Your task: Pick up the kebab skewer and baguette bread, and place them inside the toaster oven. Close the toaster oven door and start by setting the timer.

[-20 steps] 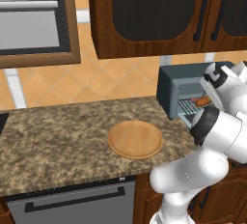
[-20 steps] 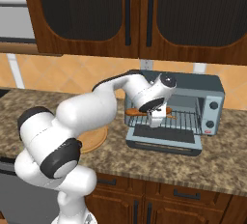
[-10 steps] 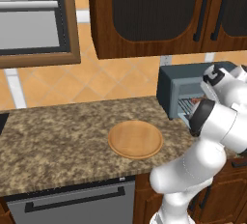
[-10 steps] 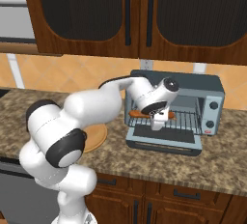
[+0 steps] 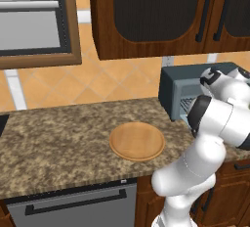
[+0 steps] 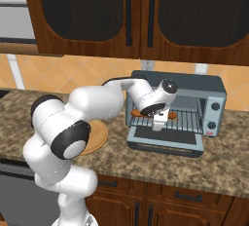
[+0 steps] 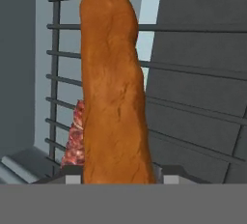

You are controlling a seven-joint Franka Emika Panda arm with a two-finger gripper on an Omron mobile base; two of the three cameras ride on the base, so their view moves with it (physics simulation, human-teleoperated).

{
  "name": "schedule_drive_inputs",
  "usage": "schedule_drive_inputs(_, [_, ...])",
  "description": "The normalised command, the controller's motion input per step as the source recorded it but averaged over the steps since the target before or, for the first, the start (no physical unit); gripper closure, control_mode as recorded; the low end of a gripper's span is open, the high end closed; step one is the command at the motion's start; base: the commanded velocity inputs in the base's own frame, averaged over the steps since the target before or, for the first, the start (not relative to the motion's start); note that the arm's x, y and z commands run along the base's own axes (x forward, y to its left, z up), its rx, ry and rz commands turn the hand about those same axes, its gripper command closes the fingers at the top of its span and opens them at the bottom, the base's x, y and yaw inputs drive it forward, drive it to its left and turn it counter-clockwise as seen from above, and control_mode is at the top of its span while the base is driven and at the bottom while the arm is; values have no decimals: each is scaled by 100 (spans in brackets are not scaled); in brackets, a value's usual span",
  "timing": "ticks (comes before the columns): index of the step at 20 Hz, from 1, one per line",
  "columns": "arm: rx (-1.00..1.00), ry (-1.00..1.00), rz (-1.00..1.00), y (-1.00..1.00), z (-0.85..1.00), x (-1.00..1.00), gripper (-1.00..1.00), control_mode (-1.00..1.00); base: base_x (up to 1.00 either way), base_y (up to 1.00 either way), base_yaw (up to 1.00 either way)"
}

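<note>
My gripper [image 7: 120, 175] is shut on the baguette bread [image 7: 113, 88], an orange-brown loaf that stands tall in the hand view. In the right base view the gripper [image 6: 157, 122] holds the loaf [image 6: 170, 115] crosswise, just above the wire rack [image 6: 187, 121] inside the grey-blue toaster oven [image 6: 214, 91]. The kebab skewer [image 7: 74, 141], with reddish chunks, lies on the rack [image 7: 193, 102] behind the loaf, mostly hidden by it. The toaster oven door [image 6: 165, 143] hangs open, flat on the counter. In the left base view my arm covers the opening of the oven [image 5: 172, 90].
A round wooden board [image 5: 137, 141] lies on the granite counter [image 5: 53, 138] left of the oven. The oven's control strip with knobs [image 6: 214, 115] is at its right. Dark wood cabinets [image 6: 131, 15] hang above. A dishwasher front [image 5: 73, 206] sits below the counter.
The hand has sunk a little toward the rack with the loaf still in its grip. The arm's elbow has swung across the oven opening in the left base view.
</note>
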Motion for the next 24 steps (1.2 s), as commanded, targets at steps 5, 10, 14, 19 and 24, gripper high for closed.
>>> schedule_drive_inputs(5, [0, 0, -5, -13, -16, 0, 100, -100, 0, 0, 0])
schedule_drive_inputs(10, [0, 0, -6, 0, -6, 0, -100, -100, 0, 0, 0])
schedule_drive_inputs(14, [0, 0, -5, -3, -2, -4, -100, -100, 0, 0, 0])
schedule_drive_inputs(19, [0, 0, -3, -2, 0, -1, -100, -100, 0, 0, 0])
schedule_drive_inputs(24, [0, -3, -1, 0, 25, -2, -100, -100, 0, 0, 0])
